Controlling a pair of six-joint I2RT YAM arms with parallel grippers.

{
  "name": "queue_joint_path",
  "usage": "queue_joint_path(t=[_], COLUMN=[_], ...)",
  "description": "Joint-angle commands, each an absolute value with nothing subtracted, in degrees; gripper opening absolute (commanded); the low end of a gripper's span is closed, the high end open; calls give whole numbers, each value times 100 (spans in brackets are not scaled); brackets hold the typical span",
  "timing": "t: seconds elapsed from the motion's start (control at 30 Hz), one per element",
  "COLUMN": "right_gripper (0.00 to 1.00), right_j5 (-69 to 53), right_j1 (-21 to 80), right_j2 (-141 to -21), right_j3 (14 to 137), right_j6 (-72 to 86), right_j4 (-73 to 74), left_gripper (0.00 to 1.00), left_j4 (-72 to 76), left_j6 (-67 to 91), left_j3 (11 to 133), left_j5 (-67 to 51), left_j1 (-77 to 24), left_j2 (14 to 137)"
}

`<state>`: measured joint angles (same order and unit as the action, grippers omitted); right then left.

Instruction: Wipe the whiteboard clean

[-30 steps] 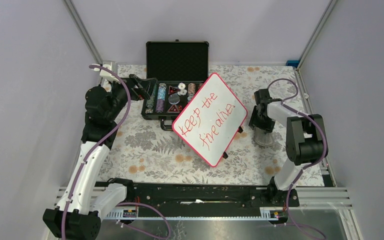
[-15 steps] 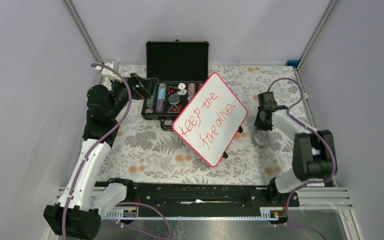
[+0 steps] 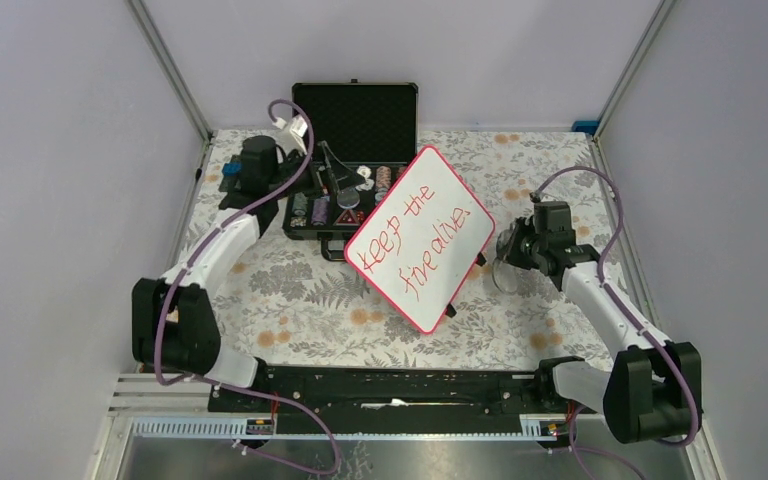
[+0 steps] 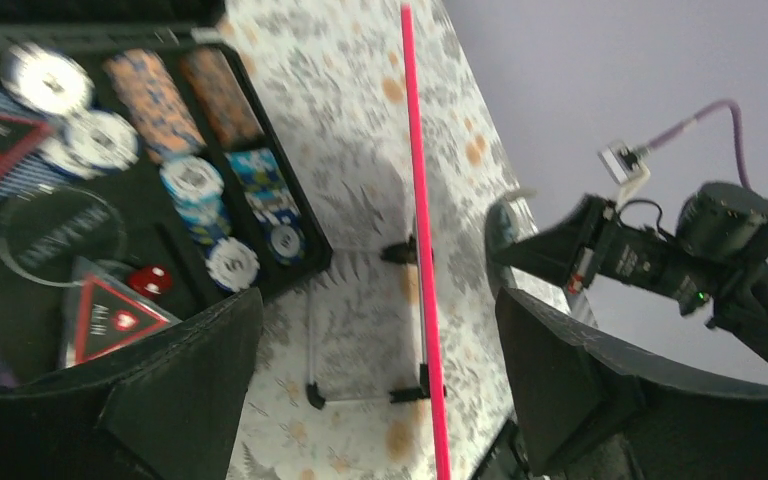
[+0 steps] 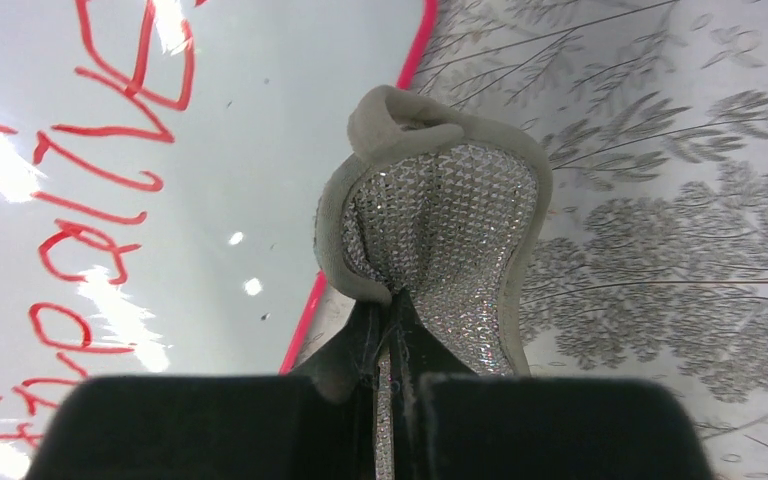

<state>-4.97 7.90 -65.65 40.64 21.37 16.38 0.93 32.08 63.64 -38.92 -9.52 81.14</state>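
The whiteboard (image 3: 420, 238), white with a pink rim and red handwriting, stands propped on small black feet mid-table. My right gripper (image 3: 513, 252) is just off its right edge, shut on a glittery silver wiping pad (image 5: 440, 225) with a grey rim. The pad hangs beside the whiteboard (image 5: 160, 150) and over its pink rim. My left gripper (image 3: 332, 178) hovers over the chip case behind the board, open and empty. In the left wrist view its fingers (image 4: 175, 385) frame the whiteboard (image 4: 418, 200) edge-on as a pink line.
An open black case (image 3: 352, 190) with poker chips (image 4: 195, 185) sits behind the board's left end, lid upright. The floral tablecloth (image 3: 290, 290) covers the table. Grey walls and metal posts close in both sides. The right arm (image 4: 700, 250) shows beyond the board in the left wrist view.
The right gripper shut on the pad and carried it left toward the board's right edge. The left arm came down and further in over the case, facing the board.
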Motion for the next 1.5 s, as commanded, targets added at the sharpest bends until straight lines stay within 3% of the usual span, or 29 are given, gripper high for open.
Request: queue_joint_path(t=[0.0, 0.17, 0.37, 0.6, 0.77, 0.9, 1.1, 1.37, 1.47], right_gripper=[0, 0, 0, 0, 0, 0, 0, 0, 0], right_j5=[-1466, -1962, -1817, -1890, -2204, -2121, -2087, -1928, -1853], right_j1=[835, 839, 837, 839, 875, 1082, 1409, 1740, 1826], right_j2=[-6756, -6913, -6829, -7051, -7547, -8127, -9011, -9528, -9707], right_j3=[4258, 4432, 5057, 5507, 5873, 6543, 7584, 8432, 8806], right_j6=[2348, 2492, 2374, 2558, 2894, 2958, 2837, 2545, 2410], right_j4=[1415, 1425, 1891, 1693, 1112, 1048, 1210, 1534, 1761], left_gripper=[91, 89, 70, 52, 49, 32, 29, 14, 3], left_j4=[849, 251, 9, 168, 423, 345, -151, -670, -679], left_j6=[3738, 3817, 4004, 3814, 4034, 3994, 3626, 3014, 2980], left_j3=[6441, 7317, 8013, 7552, 7326, 7240, 7452, 7647, 7652], left_j5=[-4862, -4844, -4863, -4978, -4984, -4861, -4631, -4267, -4192], left_j1=[-1151, -1588, -1720, -1852, -1854, -1854, -1854, -1863, -1892], left_j2=[8354, 9231, 10075, 10026, 9897, 9900, 9902, 9769, 9841])
